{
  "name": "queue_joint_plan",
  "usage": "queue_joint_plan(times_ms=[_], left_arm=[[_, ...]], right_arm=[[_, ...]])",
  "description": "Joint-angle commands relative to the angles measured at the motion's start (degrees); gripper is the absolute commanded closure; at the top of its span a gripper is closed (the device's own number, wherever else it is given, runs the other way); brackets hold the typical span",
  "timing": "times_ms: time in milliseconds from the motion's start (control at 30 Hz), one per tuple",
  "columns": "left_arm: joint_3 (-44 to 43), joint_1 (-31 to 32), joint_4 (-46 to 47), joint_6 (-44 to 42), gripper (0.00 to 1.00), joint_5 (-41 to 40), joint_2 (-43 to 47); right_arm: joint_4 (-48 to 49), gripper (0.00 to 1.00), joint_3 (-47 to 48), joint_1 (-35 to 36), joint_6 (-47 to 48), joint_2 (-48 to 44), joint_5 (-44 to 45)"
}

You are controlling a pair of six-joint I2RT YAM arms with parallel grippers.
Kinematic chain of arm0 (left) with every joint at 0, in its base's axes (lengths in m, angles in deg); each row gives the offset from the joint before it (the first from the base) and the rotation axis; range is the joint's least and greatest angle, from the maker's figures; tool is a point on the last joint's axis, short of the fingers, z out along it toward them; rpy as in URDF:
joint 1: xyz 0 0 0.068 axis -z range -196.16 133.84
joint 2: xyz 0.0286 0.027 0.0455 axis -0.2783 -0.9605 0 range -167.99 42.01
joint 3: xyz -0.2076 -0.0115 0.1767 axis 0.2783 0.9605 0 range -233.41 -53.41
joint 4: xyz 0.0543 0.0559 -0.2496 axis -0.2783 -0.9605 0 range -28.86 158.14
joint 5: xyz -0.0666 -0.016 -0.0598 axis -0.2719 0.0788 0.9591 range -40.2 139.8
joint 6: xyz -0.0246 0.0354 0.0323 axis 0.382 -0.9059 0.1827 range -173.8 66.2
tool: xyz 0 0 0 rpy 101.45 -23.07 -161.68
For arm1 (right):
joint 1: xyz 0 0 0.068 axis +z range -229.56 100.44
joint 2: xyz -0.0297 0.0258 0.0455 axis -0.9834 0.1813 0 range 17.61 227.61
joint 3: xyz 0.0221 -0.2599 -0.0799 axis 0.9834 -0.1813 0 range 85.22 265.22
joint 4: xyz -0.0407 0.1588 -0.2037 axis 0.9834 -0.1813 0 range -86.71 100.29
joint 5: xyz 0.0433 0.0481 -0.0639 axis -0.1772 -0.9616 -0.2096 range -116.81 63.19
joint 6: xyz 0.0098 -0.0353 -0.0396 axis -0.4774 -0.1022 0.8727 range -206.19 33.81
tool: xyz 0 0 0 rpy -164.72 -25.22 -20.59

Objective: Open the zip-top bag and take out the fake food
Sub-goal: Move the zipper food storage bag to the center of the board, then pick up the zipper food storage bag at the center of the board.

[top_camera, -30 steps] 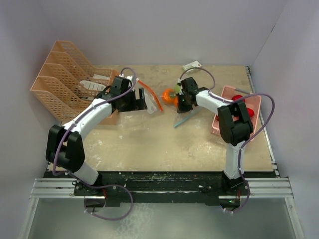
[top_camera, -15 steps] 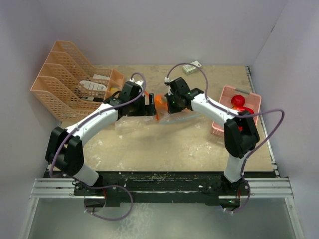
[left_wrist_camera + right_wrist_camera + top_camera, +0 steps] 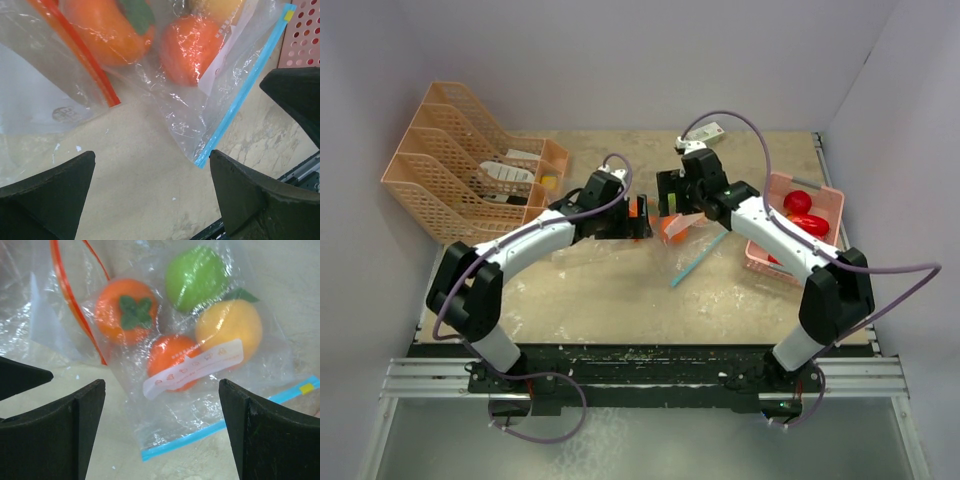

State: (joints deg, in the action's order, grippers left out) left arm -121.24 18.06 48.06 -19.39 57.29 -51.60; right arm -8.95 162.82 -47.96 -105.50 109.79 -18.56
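Both of my grippers are empty. My left gripper (image 3: 151, 155) stands wide open with nothing between its fingers, and my right gripper (image 3: 162, 385) is spread just as wide, also holding nothing. Both hang over the zip-top bag (image 3: 200, 400), which lies flat on the bench (image 3: 140, 190) near the pink basket (image 3: 804, 183), on the basket's side toward the bench's middle.

The bag's blue seal (image 3: 220, 424) looks shut along its whole run, with a small yellow tab (image 3: 305, 388) at the end nearer the basket. Inside sit 4 pieces of fake food: a green apple (image 3: 196, 276), a yellow-orange fruit (image 3: 229, 326), a small orange (image 3: 172, 357) partly behind a white label (image 3: 192, 367), and an orange fruit with a green leafy cap (image 3: 126, 310). A 2nd bag with a red seal (image 3: 67, 295) overlaps the first on the side away from the basket and seems flat. Red fruits (image 3: 800, 205) lie in the basket.

The film is thin, limp and slick, so I judge that a grip on the bag's middle would only bunch it and trap fruit. It would be better to pinch the 2 lips just outside the blue seal, 1 gripper per face, and peel them apart. The fruits look light, hard, glossy and round, so they may roll or squirt out. I would take each across its widest part.
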Motion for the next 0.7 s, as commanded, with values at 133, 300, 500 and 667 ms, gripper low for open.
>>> queue_joint_plan(times_ms=[133, 300, 500, 667], left_arm=[[-1.95, 5.72, 5.91, 1.86, 0.01, 1.11, -4.64], [-4.60, 11.34, 5.51, 1.38, 0.01, 0.07, -9.44], [-5.95, 13.33, 7.64, 2.47, 0.01, -0.23, -14.56], [-9.54, 13.31, 7.75, 1.86, 0.12, -0.27, -18.54]], right_arm=[[4.27, 0.08, -5.18, -5.52, -2.07, -6.67, -0.40], [4.21, 0.09, -7.35, -7.86, -2.49, -8.15, -1.77], [4.18, 0.12, -8.86, -8.38, -2.62, -9.56, -3.46], [3.78, 0.14, -10.95, -8.30, -2.57, -11.95, -3.52]])
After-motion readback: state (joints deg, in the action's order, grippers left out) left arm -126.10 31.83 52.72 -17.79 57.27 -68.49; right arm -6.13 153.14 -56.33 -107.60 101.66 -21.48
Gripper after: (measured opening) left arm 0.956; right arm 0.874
